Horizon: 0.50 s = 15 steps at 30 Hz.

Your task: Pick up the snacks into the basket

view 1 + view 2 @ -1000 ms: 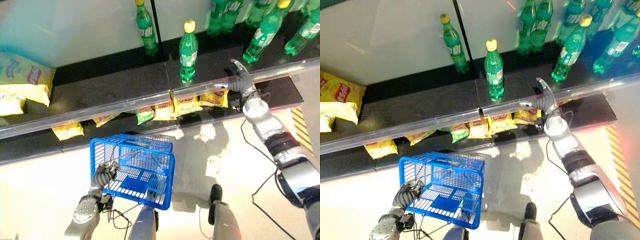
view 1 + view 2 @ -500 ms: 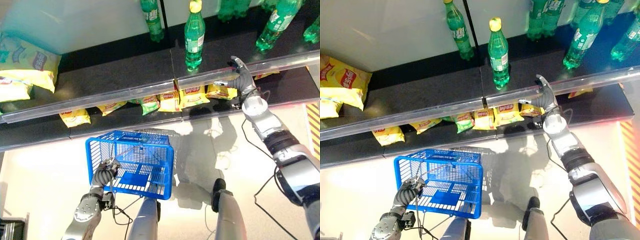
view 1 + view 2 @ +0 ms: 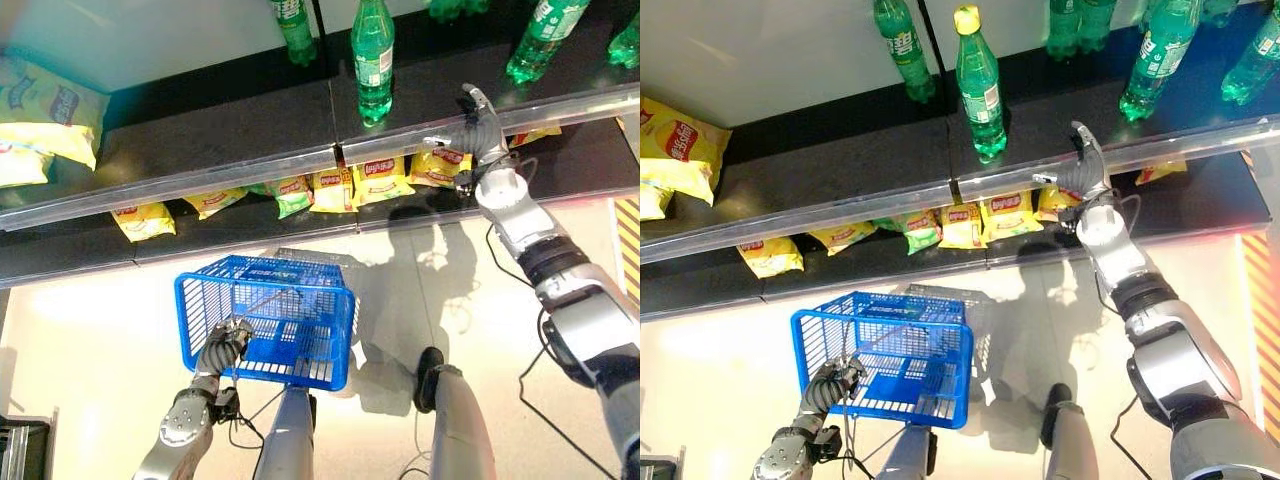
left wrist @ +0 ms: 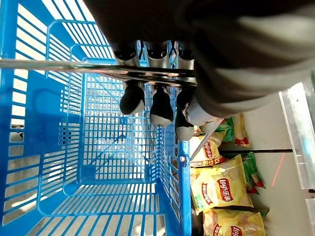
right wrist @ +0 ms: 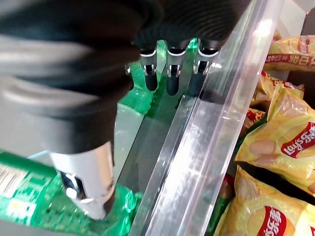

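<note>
Yellow snacks (image 3: pixel 385 180) flat along the lower shelf — blue mesh basket (image 3: pixel 268 320) below, upright, empty.

You see the snack bags (image 3: pixel 384 181) on the lower shelf only in part; the clear rail (image 3: pixel 250 176) of the upper shelf covers their far ends; one bag (image 3: pixel 1160 171) to the right of the right hand (image 3: pixel 1081 170) shows just a corner. The yellow bags (image 3: pixel 45 120) on the upper shelf are cut by the left edge; several green bottles (image 3: pixel 1148 55) lose their tops at the upper edge. In the left wrist view the left hand's fingers (image 4: pixel 156 105) hide part of the basket handle (image 4: pixel 74 66).
</note>
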Tool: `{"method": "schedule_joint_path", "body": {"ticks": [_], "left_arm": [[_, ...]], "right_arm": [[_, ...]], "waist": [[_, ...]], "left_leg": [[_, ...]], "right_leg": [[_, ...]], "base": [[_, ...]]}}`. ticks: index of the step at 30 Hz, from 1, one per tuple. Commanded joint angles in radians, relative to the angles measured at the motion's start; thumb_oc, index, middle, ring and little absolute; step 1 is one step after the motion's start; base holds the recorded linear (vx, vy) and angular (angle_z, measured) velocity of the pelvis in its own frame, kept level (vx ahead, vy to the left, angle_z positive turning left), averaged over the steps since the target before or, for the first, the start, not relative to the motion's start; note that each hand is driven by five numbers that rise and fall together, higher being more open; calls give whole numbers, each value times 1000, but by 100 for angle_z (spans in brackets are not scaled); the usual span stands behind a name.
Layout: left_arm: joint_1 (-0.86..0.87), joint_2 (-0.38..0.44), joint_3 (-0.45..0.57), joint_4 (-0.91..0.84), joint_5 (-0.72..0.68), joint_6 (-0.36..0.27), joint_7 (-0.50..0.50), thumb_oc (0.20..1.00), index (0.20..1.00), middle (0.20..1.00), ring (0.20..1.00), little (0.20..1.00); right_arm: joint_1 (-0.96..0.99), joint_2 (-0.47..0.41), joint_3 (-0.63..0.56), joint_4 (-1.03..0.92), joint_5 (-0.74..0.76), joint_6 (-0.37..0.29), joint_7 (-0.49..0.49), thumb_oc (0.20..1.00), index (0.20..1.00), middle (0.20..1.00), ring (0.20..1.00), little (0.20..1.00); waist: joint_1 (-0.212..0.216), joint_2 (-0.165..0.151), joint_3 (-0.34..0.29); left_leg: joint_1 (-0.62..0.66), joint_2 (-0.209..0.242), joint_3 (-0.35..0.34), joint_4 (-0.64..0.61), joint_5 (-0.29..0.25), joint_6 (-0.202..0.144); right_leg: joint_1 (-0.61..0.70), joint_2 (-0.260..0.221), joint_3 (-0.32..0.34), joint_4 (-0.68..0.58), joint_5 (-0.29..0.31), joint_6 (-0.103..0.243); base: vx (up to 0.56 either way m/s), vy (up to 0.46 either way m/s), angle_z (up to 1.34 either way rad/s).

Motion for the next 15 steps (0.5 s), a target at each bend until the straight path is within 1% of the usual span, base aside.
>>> {"method": "schedule_joint_path", "body": {"ticks": [1,5,10,12,15], "left_arm": [[-11,91,-40,-95,-21,-80,1,200,200,200,200,200],[-16,87,-53,-85,-16,-79,0,200,200,200,200,200],[-10,83,-56,-85,-24,-80,1,200,200,200,200,200],[-14,81,-60,-82,-25,-79,2,200,200,200,200,200],[-16,77,-56,-78,-22,-75,11,200,200,200,200,200]], "right_arm": [[-178,-40,37,-6,31,-54,-11,1000,1000,1000,1000,1000],[-172,-68,41,-30,28,-53,-8,1000,1000,1000,1000,1000],[-185,-72,54,-12,23,-50,-3,1000,1000,1000,1000,1000],[-183,-75,53,-14,25,-50,-4,1000,1000,1000,1000,1000],[-165,-72,48,-71,25,-53,-7,1000,1000,1000,1000,1000]], "waist": [[57,-28,3],[60,-27,3],[71,-28,3],[68,-28,3],[63,-34,3]], "left_leg": [[108,-6,-20,8,-98,18],[99,-14,-32,-7,-83,16],[91,-22,-41,3,-91,20],[89,-24,-44,4,-91,20],[83,-26,-47,7,-89,20]], "right_leg": [[51,-58,38,-153,123,130],[66,-70,21,-168,132,137],[70,-74,16,-175,135,139],[75,-78,14,-175,137,140],[85,-77,6,-177,135,139]], "base": [[32,0,4],[34,13,10],[38,22,12],[26,1,10],[18,3,16]]}}
